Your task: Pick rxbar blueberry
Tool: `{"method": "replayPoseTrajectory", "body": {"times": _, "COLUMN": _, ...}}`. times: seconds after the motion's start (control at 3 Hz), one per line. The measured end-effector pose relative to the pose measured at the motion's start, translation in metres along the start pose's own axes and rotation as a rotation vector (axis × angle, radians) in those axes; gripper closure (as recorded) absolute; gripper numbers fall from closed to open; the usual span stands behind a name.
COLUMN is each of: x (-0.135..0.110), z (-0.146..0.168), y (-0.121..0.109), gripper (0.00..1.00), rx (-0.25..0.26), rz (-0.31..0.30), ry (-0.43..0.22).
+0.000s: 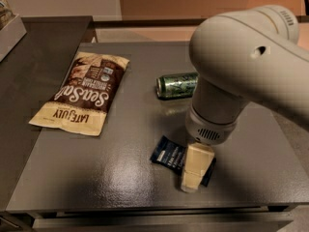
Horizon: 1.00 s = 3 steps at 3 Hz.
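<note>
The rxbar blueberry (168,154) is a small, flat, dark navy wrapper with white text, lying on the dark grey table (96,178) near its front edge. My gripper (193,177) hangs from the large cream arm (241,66) and is down on the bar's right half, covering that part. The bar lies flat on the table and its left end shows.
A green soda can (176,85) lies on its side just behind the arm. A large brown-and-cream chip bag (82,93) lies at the left of the table. A second dark surface (29,66) adjoins on the left, with a box edge (9,30) at the far left.
</note>
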State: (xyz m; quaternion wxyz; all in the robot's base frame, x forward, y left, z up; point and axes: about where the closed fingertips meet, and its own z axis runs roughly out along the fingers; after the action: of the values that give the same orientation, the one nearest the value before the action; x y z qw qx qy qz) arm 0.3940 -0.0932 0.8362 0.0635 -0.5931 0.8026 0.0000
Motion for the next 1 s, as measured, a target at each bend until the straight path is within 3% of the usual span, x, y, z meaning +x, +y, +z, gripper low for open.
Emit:
{"method": "replayPoseTrajectory", "body": {"times": 0.33, "x": 0.0, "z": 0.0005, "y": 0.0002, "gripper": 0.0, "rx": -0.001, "rz": 0.0, "ry": 0.001}}
{"method": "replayPoseTrajectory", "body": {"times": 1.0, "x": -0.004, "z": 0.0093, "y": 0.0083, "gripper": 0.42, "rx": -0.026, "rz": -0.014, "ry": 0.014}}
